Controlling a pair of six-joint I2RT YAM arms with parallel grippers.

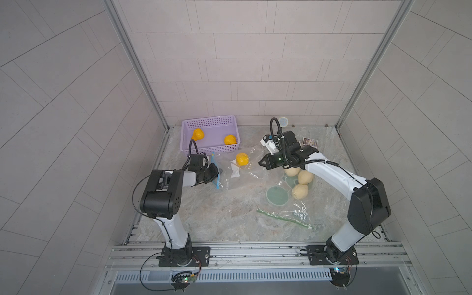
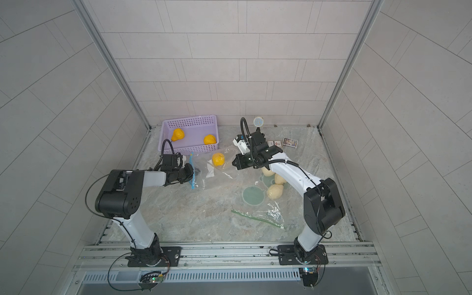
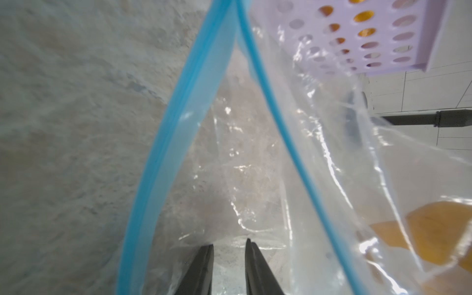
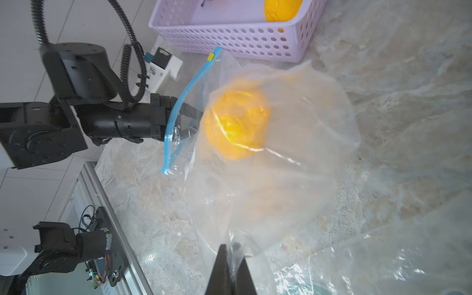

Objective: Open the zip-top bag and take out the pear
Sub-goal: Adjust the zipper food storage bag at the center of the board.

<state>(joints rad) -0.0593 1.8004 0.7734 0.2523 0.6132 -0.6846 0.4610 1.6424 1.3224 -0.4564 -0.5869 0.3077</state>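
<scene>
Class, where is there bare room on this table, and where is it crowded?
Bare: the table at front middle, bordered by the blue-zip bag and green-zip bag. Crowded: back, by basket and pale fruits.

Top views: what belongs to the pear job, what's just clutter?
Job: clear zip-top bag with blue zip; yellow pear inside; left gripper in its mouth; right gripper pinching its end.
Clutter: lilac perforated basket with two yellow pears; green-zip clear bag, pale fruits; printed cards.

Robotics lab cell: aluminium frame rails (image 1: 255, 251), tile-patterned panel walls (image 1: 229, 63), rail-bolted arms (image 1: 163, 194).
</scene>
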